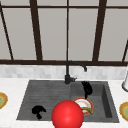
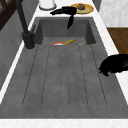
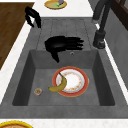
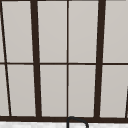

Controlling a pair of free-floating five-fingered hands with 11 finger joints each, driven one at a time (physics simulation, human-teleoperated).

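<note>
Right hand [image 3: 63, 45] hovers flat, fingers straight, holding nothing; plate [image 3: 72, 81] with banana [image 3: 58, 85] lies below it in the basin. Left hand [image 1: 38, 110] idle, curled. Risk: descending off-centre could tip the plate and roll the banana off.

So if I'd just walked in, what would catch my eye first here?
Probably the big red ball at the front edge of the sink, in the front view. Next, the two black hands floating with no arms: the right hand hangs open above the basin, over a red-rimmed plate with a banana lying across its edge, while the left hand hovers curled over the ribbed draining board.
</note>
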